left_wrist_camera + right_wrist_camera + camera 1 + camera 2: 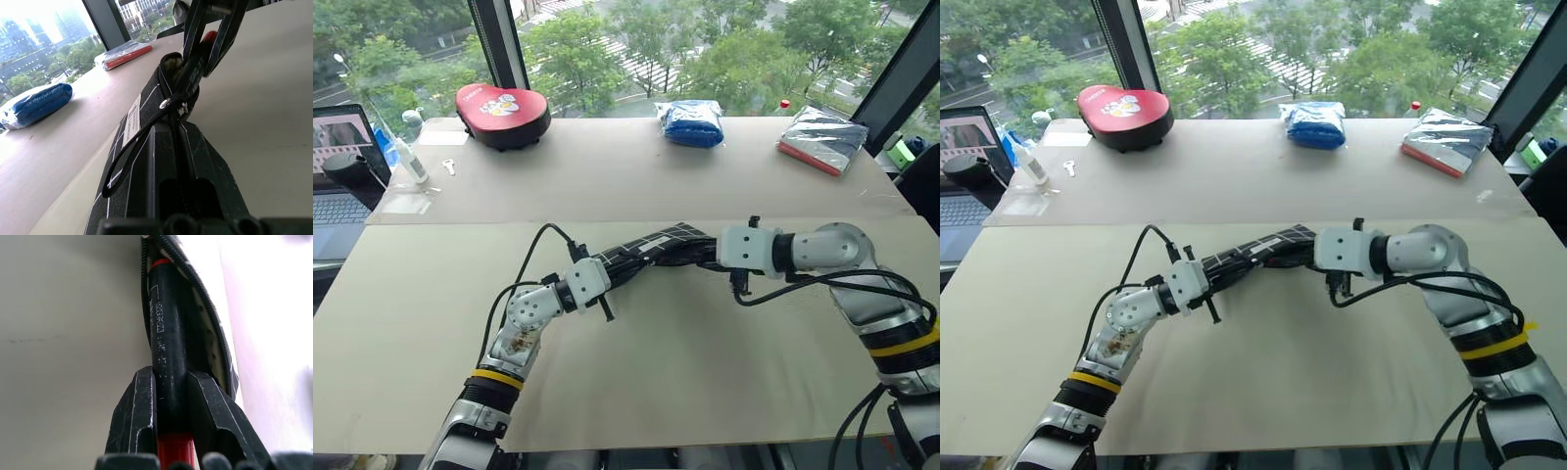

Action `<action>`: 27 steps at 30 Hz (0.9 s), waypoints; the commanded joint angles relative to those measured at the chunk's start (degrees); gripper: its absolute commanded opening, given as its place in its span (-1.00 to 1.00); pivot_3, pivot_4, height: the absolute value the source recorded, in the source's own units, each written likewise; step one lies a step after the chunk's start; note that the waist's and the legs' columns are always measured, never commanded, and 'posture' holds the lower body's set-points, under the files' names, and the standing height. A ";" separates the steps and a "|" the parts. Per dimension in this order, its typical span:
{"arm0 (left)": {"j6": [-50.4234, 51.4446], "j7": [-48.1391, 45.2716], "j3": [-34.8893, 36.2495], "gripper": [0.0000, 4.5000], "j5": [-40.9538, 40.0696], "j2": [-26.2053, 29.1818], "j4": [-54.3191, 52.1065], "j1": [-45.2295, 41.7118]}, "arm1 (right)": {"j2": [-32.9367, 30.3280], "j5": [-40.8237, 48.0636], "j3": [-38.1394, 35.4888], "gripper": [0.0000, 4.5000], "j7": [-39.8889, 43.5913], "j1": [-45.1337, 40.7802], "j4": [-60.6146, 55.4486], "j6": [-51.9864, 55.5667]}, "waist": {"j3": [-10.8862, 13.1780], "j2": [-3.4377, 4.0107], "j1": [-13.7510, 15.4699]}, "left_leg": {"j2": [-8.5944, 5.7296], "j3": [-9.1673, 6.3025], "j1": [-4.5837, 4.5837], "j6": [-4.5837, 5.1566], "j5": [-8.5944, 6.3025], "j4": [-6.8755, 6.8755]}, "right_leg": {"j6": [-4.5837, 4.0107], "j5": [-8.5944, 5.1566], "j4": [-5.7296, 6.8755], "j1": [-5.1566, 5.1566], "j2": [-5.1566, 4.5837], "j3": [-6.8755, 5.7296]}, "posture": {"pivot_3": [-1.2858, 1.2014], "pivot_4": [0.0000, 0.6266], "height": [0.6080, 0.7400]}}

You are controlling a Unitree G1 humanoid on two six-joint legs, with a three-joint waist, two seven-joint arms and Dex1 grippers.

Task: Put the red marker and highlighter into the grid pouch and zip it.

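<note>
Right claw [168, 396], clamped on the marker [166, 333], feeds its tip into the pouch [146, 147] the left claw [607, 274] pinches; a skewed push could snag the zipper teeth beside it.

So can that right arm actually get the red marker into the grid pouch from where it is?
Probably yes. The right gripper is shut on the red marker, whose tip is already at the open mouth of the grid pouch, which the left gripper holds up. Nothing blocks the opening.
</note>
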 commanded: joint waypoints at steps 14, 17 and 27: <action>0.56 0.66 0.38 -1.00 -0.56 -0.31 -2.77 -0.21 | 11.86 -5.99 1.63 0.23 -7.23 -6.73 10.32 -11.48 | 0.00 0.00 -0.38 | -0.02 -0.01 -0.02 -0.27 0.16 -0.05 | -0.01 0.00 0.10 -0.02 0.01 -0.04 | 0.03 -0.52 1.00; 0.89 1.00 0.35 -1.00 -0.49 -0.30 -3.18 -0.07 | 10.49 -2.57 -1.35 0.37 -5.69 -5.48 8.94 -8.45 | 0.00 0.01 -0.37 | -0.02 -0.01 -0.02 -0.27 0.16 -0.06 | -0.01 0.00 0.10 -0.02 0.01 -0.04 | 0.03 -0.52 1.00; 1.07 1.19 0.23 -1.00 -0.47 -0.44 -2.90 -0.25 | -3.43 37.38 -22.31 0.37 11.42 8.96 -13.20 32.80 | 0.01 0.01 0.46 | 0.03 -0.11 -0.16 0.18 -0.10 -0.07 | -0.01 0.00 0.02 0.01 0.00 -0.09 | 0.03 -0.52 1.00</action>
